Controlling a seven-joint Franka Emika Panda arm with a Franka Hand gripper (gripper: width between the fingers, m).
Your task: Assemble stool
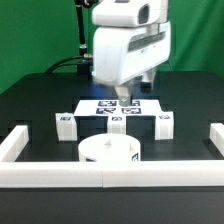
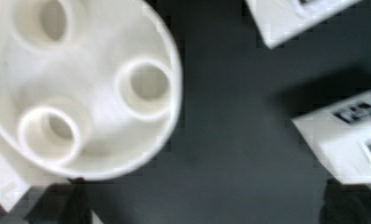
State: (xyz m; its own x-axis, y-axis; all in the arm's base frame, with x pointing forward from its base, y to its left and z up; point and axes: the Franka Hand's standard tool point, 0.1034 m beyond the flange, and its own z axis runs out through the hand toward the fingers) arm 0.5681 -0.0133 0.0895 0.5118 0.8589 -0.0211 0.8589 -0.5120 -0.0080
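The round white seat (image 1: 110, 152) lies on the black table against the front rail. In the wrist view the seat (image 2: 75, 85) shows three round sockets. Three short white legs with tags stand in a row behind it: one on the exterior view's left (image 1: 67, 123), one in the middle (image 1: 117, 123), one on the right (image 1: 165, 123). Two legs show in the wrist view (image 2: 356, 128), (image 2: 315, 20). My gripper (image 1: 125, 97) hangs above the table in front of the legs. Its fingers (image 2: 57, 205) stand wide apart with only bare table between them, so the gripper (image 2: 208, 207) is open and empty.
The marker board (image 1: 113, 107) lies flat behind the gripper. White border rails run along the front (image 1: 110, 176), the exterior view's left (image 1: 15, 145) and right (image 1: 214, 140). Black cables hang behind the arm.
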